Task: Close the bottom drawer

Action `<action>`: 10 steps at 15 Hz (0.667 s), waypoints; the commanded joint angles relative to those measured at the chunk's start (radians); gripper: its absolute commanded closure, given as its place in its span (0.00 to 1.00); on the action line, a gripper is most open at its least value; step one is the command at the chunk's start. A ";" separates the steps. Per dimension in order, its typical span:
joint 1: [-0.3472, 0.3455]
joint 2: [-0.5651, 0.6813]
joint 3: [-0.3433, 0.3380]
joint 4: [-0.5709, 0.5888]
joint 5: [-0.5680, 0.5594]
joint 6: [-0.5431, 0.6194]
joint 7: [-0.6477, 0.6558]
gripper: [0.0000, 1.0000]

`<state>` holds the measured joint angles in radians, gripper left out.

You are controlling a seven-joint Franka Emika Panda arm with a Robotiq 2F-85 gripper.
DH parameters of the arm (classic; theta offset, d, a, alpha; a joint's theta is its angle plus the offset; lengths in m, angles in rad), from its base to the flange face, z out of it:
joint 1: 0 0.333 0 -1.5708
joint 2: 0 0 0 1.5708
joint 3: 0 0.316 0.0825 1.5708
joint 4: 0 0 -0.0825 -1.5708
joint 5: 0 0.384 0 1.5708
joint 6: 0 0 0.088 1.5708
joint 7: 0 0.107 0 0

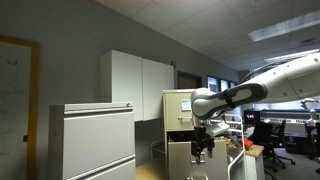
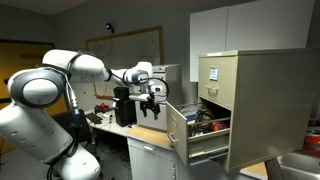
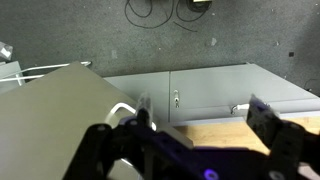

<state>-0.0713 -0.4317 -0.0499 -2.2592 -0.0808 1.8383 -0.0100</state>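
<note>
The tall tan filing cabinet (image 2: pixel 262 105) stands at the right in an exterior view. Its bottom drawer (image 2: pixel 180 132) is pulled far out, with dark items inside and its flat beige front facing the arm. In an exterior view the cabinet (image 1: pixel 178 105) is at the middle and the drawer front (image 1: pixel 178 157) sits low. My gripper (image 2: pixel 151 103) hangs in the air in front of the drawer front, apart from it, and it also shows in an exterior view (image 1: pixel 203 146). In the wrist view my gripper (image 3: pixel 200 128) has its fingers wide apart and empty.
A wide light-grey cabinet (image 1: pixel 95 140) stands beside the tan one. White wall cupboards (image 1: pixel 140 85) hang behind. A cluttered desk (image 2: pixel 125 125) lies under my arm, with a whiteboard (image 2: pixel 125 48) behind it. Office chairs (image 1: pixel 272 135) stand further off.
</note>
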 commanded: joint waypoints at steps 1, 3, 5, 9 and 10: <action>0.003 0.001 -0.003 0.003 -0.001 -0.003 0.001 0.00; 0.003 0.001 -0.002 0.003 -0.001 -0.003 0.001 0.00; 0.003 0.001 -0.003 0.003 -0.001 -0.003 0.001 0.00; -0.014 0.028 0.011 0.028 -0.042 -0.014 0.050 0.00; -0.018 0.049 0.017 0.050 -0.058 -0.026 0.072 0.00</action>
<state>-0.0743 -0.4241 -0.0498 -2.2595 -0.0974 1.8372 0.0087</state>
